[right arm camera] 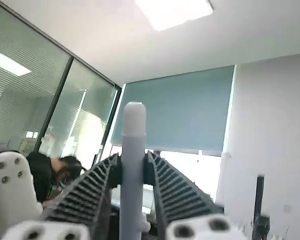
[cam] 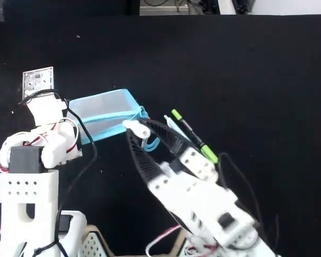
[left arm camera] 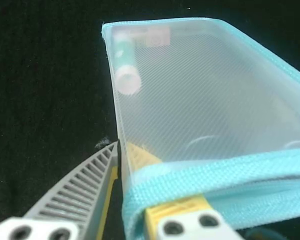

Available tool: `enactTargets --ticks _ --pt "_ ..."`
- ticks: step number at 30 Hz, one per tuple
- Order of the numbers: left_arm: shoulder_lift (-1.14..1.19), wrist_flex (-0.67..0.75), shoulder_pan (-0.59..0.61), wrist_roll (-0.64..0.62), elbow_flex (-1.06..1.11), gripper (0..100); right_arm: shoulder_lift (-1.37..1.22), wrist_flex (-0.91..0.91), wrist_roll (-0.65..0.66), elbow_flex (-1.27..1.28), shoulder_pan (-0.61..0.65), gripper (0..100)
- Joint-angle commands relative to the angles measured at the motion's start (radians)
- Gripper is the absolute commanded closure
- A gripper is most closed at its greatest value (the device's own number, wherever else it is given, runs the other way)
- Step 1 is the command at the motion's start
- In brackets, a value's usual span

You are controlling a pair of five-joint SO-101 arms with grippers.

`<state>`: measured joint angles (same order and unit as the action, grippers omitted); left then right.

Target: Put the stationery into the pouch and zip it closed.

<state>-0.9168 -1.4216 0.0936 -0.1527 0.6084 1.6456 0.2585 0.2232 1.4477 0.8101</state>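
L gripper [left arm camera: 117, 150] was clamped on the pouch [cam: 104, 110] edge, mid-table, w/ one capped stick [left arm camera: 126, 70] already inside. R gripper [right arm camera: 132, 167] pinched a white pen [cam: 136, 127] at the mouth. Green pen [cam: 195, 138] lay on the table [cam: 246, 80], and zip undone, I'd say.

My left claw [left arm camera: 124, 150] clamps the pouch [left arm camera: 200, 100] by the edge at its left end, and a tube [left arm camera: 126, 70] lies inside against the far end. My right claw [cam: 139, 130] grips a pen [right arm camera: 133, 125] at the pouch's right end. On the table [cam: 257, 80] just right of that lie two loose pens [cam: 195, 138], side by side.
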Motion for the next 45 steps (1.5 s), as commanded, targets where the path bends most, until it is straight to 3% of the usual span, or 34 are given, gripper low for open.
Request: enactTargets --ticks 1,8,22,27,30,35,40,45 --pt "-0.012 -0.008 -0.004 -0.005 -0.022 97 -0.193 0.015 0.006 -0.047 0.006 98.8" --pt "-0.012 -0.006 -0.004 -0.005 -0.022 97 -0.315 0.166 0.006 -0.051 0.006 98.8" --pt "-0.012 -0.008 -0.002 -0.003 -0.021 97 -0.323 0.144 0.006 0.14 0.015 98.7" --pt "-0.012 -0.006 -0.002 -0.003 -0.021 97 -0.323 -0.252 0.006 -0.013 0.078 97.5" --pt "-0.012 -0.005 -0.002 -0.003 -0.021 97 -0.323 -0.568 0.003 -0.186 0.129 90.0" --pt "-0.012 -0.006 -0.002 -0.003 -0.021 97 -0.325 -0.948 -0.143 -0.437 0.143 80.8" --pt "-0.012 -0.008 -0.002 -0.003 -0.021 97 -0.325 -1.053 -0.153 -0.527 0.118 79.0" --pt "-0.012 -0.009 -0.002 -0.003 -0.021 97 -0.323 -1.054 -0.164 -0.601 -0.153 79.2"
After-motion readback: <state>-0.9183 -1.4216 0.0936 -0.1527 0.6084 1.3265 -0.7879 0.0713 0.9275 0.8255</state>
